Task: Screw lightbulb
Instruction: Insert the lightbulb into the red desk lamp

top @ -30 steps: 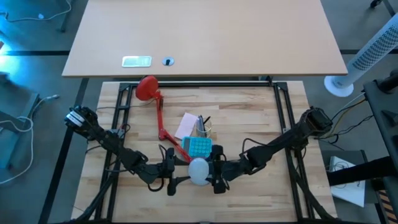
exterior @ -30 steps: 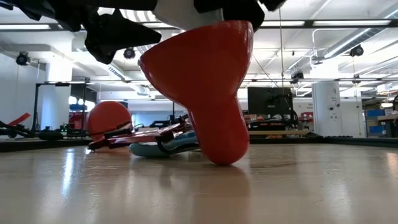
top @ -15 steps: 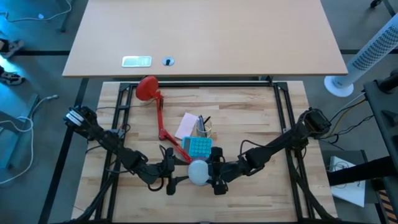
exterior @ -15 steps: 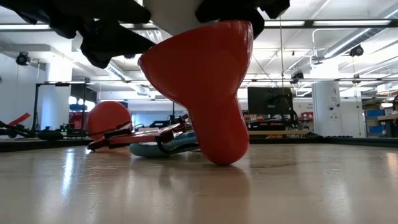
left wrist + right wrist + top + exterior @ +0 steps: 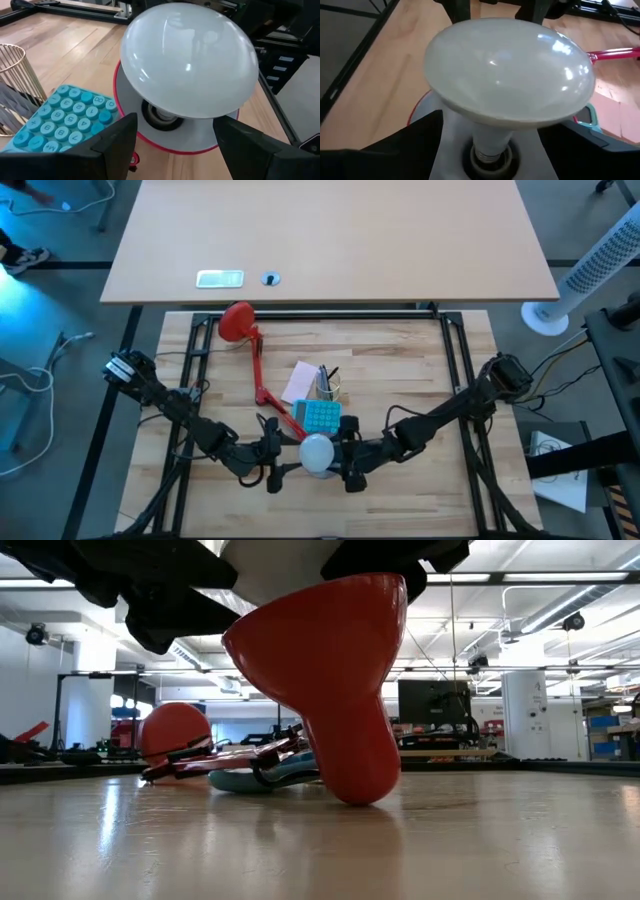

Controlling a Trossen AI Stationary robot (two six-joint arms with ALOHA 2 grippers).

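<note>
The white lightbulb (image 5: pixel 318 452) stands with its neck (image 5: pixel 491 137) in the socket of a red lamp shade (image 5: pixel 330 680). The shade stands tilted, its narrow end (image 5: pixel 355 790) on the wood and its mouth up. My left gripper (image 5: pixel 175 142) comes level from the table's left and my right gripper (image 5: pixel 490 150) from the right. Both are open under the bulb's wide head. Their fingers stand apart on either side of the neck, over the shade's rim (image 5: pixel 125 135). My left gripper's fingers (image 5: pixel 112 147) cover the shade's rim, and I cannot tell whether they touch it; they are clear of the bulb's neck. My right gripper's fingers (image 5: pixel 407 150) lie over the rim (image 5: pixel 414 112) too, and whether they touch it cannot be told.
The lamp's red arm (image 5: pixel 262 385) runs from the shade to its round red base (image 5: pixel 237 320) at the far left. A turquoise keypad (image 5: pixel 320 416), a wire cup (image 5: pixel 327 385) and a pink sheet (image 5: pixel 300 380) lie just beyond the bulb.
The bulb's head has shifted slightly toward the far side and my left arm. In the low view my left gripper's pointed finger has shifted only slightly. The shade has kept its place.
</note>
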